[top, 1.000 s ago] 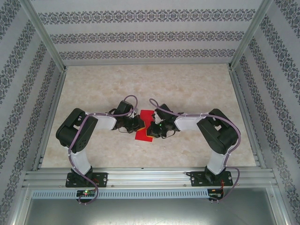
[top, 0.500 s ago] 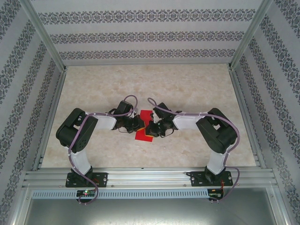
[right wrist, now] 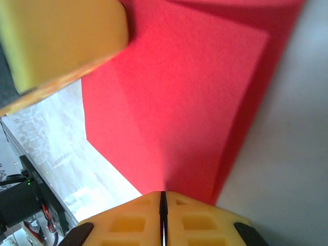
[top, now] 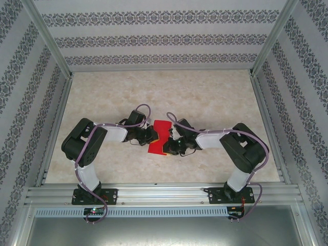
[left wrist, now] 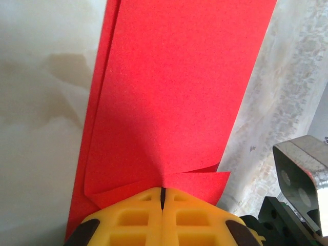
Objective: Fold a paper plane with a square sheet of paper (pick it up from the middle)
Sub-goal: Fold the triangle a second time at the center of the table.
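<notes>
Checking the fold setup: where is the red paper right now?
Top view: the paper is near the middle of the table, lying under the left tool and right tool.

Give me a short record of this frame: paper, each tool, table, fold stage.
paper: red, folded into overlapping layers, lying under the two arms at mid-table
left tool: shut, pressing on the paper
right tool: sliding along the paper
table: pale marbled surface
fold stage: partly folded, no dart shape yet
</notes>
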